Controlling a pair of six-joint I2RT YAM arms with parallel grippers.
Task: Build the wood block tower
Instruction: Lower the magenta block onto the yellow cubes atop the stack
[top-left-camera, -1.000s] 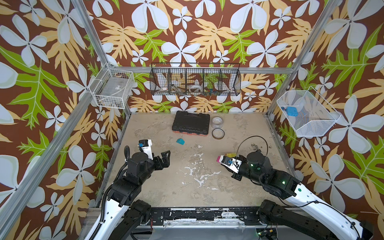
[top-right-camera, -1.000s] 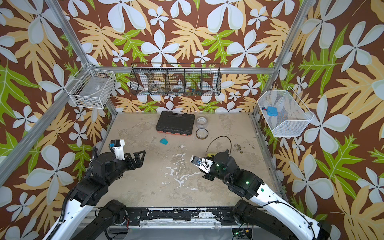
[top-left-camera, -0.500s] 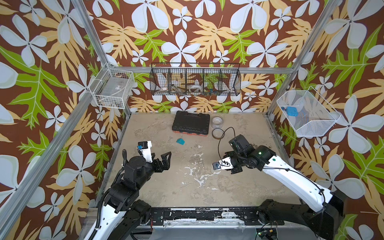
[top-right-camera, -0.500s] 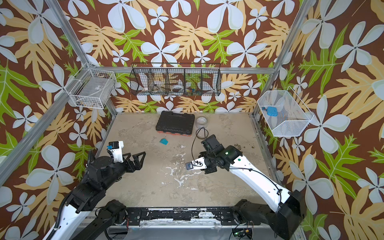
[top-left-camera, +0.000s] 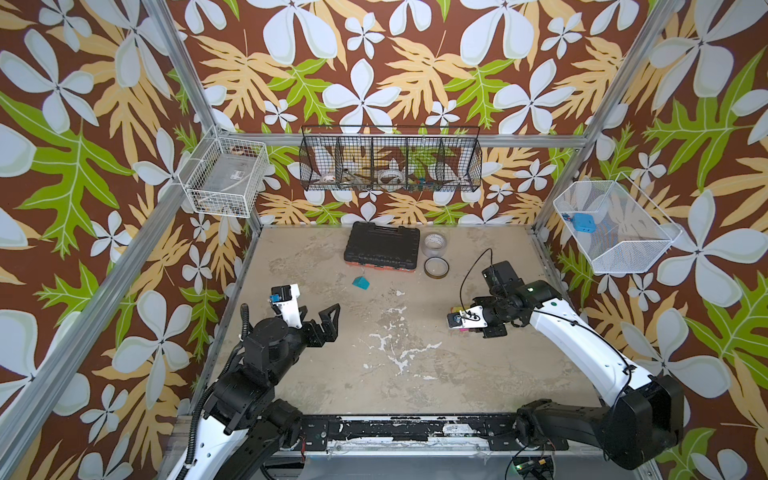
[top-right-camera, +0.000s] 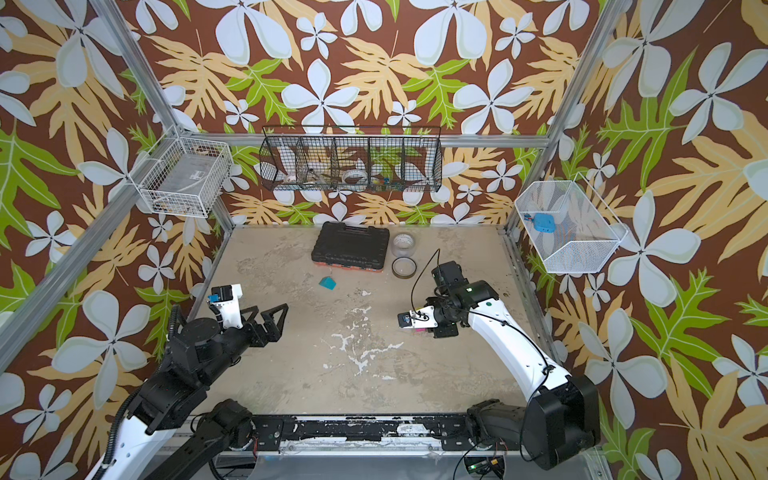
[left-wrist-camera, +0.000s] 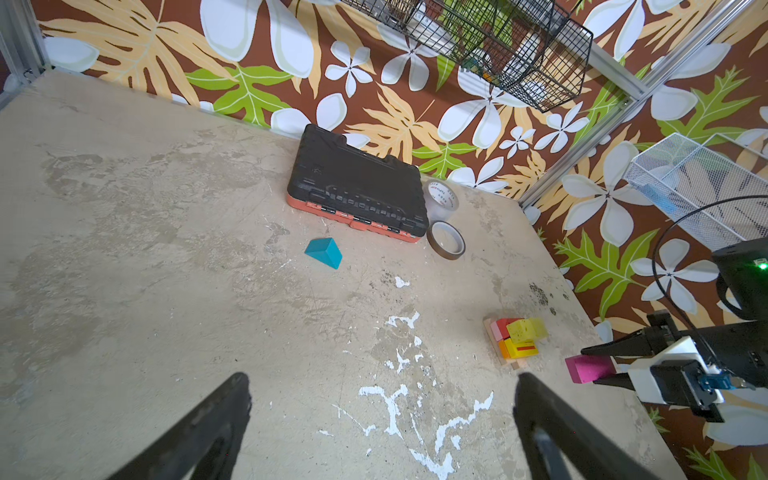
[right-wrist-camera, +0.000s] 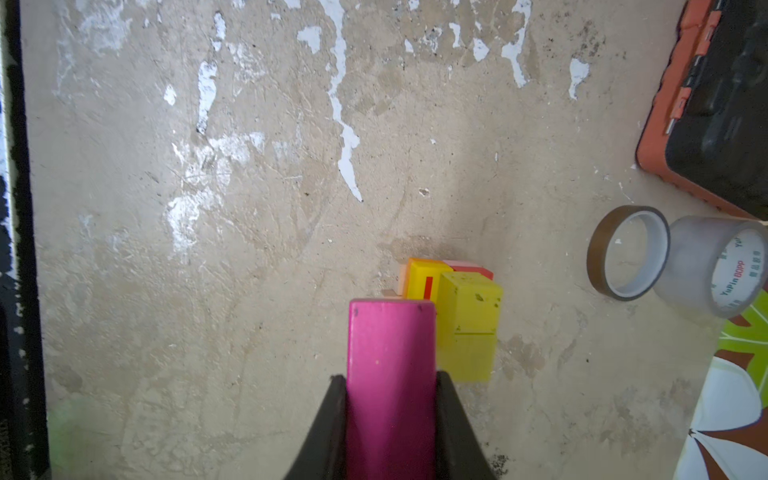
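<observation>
A short tower (right-wrist-camera: 457, 299) stands on the table: plain wood base, striped yellow brick, red and pink blocks, yellow-green cubes on top. It also shows in the left wrist view (left-wrist-camera: 517, 336). My right gripper (right-wrist-camera: 390, 380) is shut on a magenta block (right-wrist-camera: 390, 353), held just beside and above the tower (top-left-camera: 457, 308). From the left wrist view the magenta block (left-wrist-camera: 588, 369) hangs clear of the stack. A teal wedge (top-left-camera: 360, 283) lies alone mid-table. My left gripper (left-wrist-camera: 382, 399) is open and empty over the left side (top-left-camera: 322, 318).
A black tool case (top-left-camera: 382, 248) lies at the back, with a clear tape roll (top-left-camera: 435, 243) and a brown tape roll (top-left-camera: 436, 267) to its right, close behind the tower. Wire baskets (top-left-camera: 390, 164) hang on the walls. A black cable (top-left-camera: 473, 266) loops above my right wrist.
My right arm has swung its elbow up and toward the back while the gripper stayed near the tower with the magenta block. The left arm has barely shifted.
</observation>
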